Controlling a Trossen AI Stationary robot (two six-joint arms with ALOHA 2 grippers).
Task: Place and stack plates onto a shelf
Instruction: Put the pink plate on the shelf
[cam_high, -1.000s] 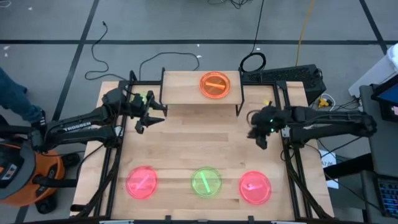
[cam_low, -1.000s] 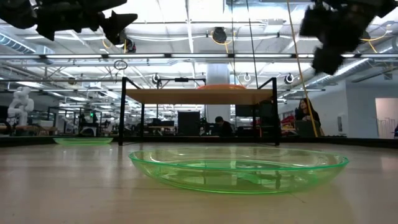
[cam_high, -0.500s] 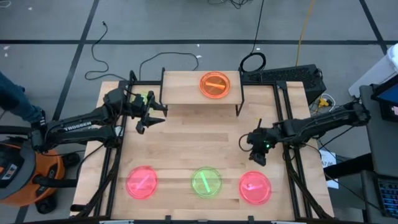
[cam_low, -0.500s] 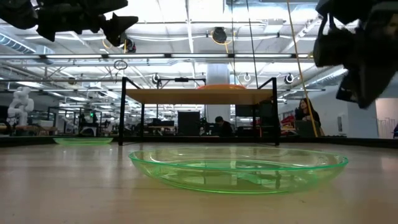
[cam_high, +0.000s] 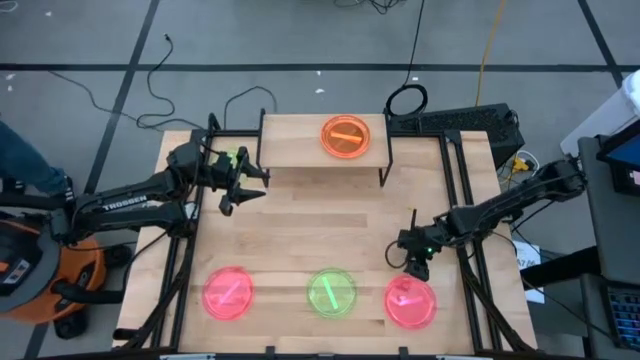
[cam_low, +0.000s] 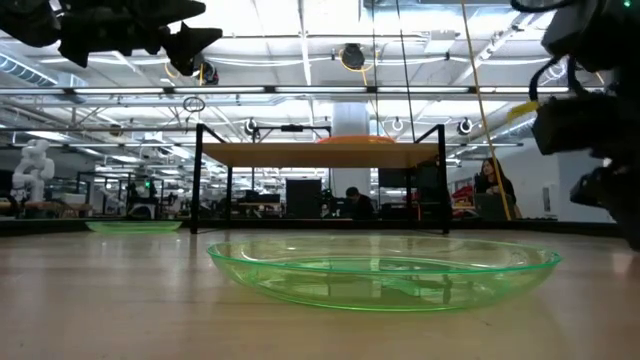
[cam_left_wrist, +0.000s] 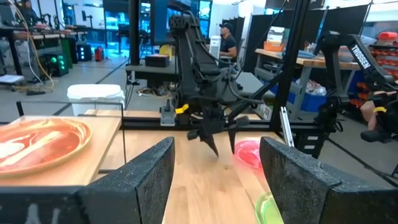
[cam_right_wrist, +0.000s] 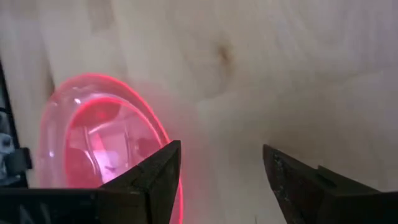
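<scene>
Now my right gripper (cam_high: 409, 262) hangs unclenched just over the near-right pink plate (cam_high: 411, 302), its pale streak running left-right; my left gripper (cam_high: 243, 182) waits, spread, beside the shelf (cam_high: 300, 148).

Right pincer (cam_high: 409, 262) low, fingers apart; left pincer (cam_high: 243, 180) raised, apart.

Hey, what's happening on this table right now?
A two-armed robot is stacking plates onto a shelf. One orange plate sits on it. The right gripper, open, hangs just above the right-hand pink plate at the table's near edge, not yet gripping it. The green plate and the other pink plate lie untouched. The left gripper waits, open, beside the shelf.
</scene>
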